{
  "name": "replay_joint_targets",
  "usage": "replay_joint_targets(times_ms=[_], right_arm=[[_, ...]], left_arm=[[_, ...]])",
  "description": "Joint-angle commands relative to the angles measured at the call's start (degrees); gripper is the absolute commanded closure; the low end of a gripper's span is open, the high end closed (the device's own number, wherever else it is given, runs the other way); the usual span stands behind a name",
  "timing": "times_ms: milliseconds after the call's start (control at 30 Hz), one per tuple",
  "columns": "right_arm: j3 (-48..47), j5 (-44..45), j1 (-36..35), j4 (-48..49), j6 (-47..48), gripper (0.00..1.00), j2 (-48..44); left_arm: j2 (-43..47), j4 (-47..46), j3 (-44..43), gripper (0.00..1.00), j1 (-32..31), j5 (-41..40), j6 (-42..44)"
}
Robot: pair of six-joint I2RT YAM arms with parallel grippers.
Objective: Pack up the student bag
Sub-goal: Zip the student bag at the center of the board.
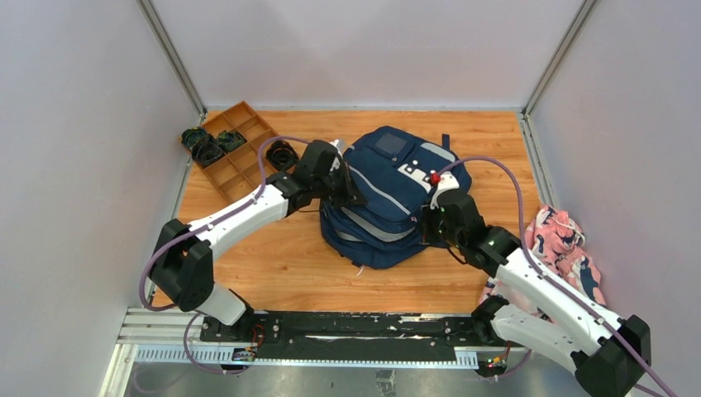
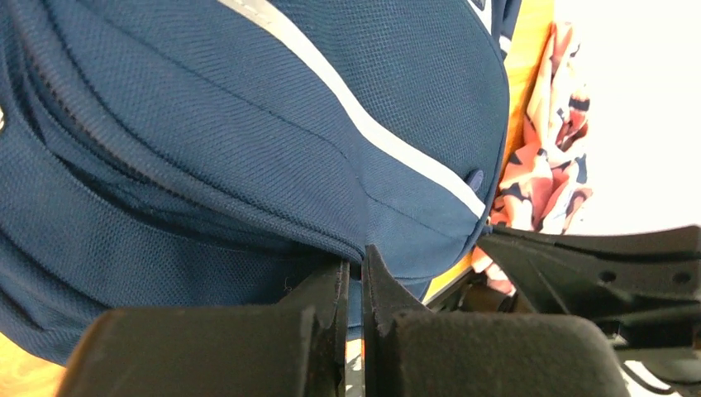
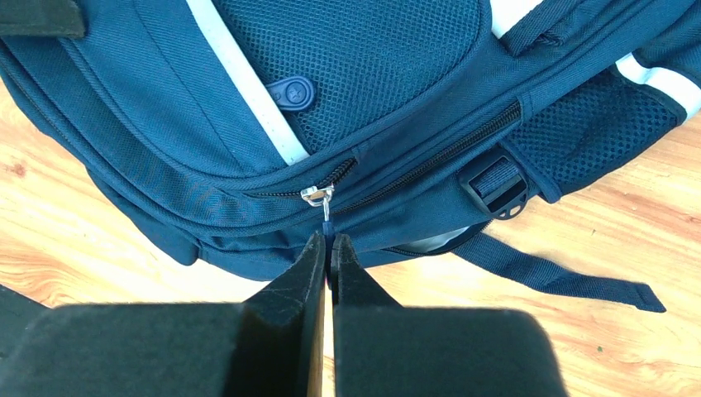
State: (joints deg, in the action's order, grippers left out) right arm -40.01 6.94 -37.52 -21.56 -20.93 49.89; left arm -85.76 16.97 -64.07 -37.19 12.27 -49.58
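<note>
The navy student bag point(image 1: 388, 194) with light grey stripes lies flat in the middle of the wooden table. My left gripper point(image 1: 354, 197) is at its left edge. In the left wrist view its jaws point(image 2: 354, 266) are shut on a fold of the bag's fabric point(image 2: 248, 124). My right gripper point(image 1: 431, 222) is at the bag's right side. In the right wrist view its jaws point(image 3: 328, 241) are shut on the blue pull below the silver zipper slider point(image 3: 317, 196). The bag point(image 3: 347, 99) fills the upper half of that view.
An orange compartment tray point(image 1: 236, 153) with dark items stands at the back left. A pink-and-navy patterned cloth bundle point(image 1: 569, 246) lies at the table's right edge, also in the left wrist view point(image 2: 546, 165). A loose strap point(image 3: 562, 277) trails from the bag.
</note>
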Motion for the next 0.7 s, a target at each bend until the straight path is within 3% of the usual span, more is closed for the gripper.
replay_joint_targets(times_ms=[0,300,500,533,567,633,667], right_arm=[[-2.0,5.4,2.8,-3.6,3.9,1.0,1.9],[-4.2,3.9,14.6,3.2,6.4,1.0,12.7],[-7.2,2.3,16.0,5.7,7.0,1.0,16.9],[-7.3,1.6,16.0,5.4,6.7,1.0,16.9],[-7.3,1.0,16.0,5.0,6.5,1.0,16.6],[-6.7,0.6,16.0,4.4,6.1,0.98,15.7],[-6.5,0.8,16.0,3.7,6.0,0.9,15.0]], left_arm=[[-1.3,4.6,-3.2,1.0,2.8,1.6,13.5],[-2.3,8.0,-5.4,1.0,3.3,3.2,20.5],[-4.3,9.4,-6.8,1.0,3.9,5.9,22.3],[-5.0,10.0,-7.6,0.94,3.9,7.3,22.5],[-5.5,11.2,-8.5,0.8,3.9,8.0,22.8],[-5.2,12.2,-9.2,0.64,3.9,9.0,23.0],[-4.2,12.1,-9.0,0.58,3.9,8.8,22.8]])
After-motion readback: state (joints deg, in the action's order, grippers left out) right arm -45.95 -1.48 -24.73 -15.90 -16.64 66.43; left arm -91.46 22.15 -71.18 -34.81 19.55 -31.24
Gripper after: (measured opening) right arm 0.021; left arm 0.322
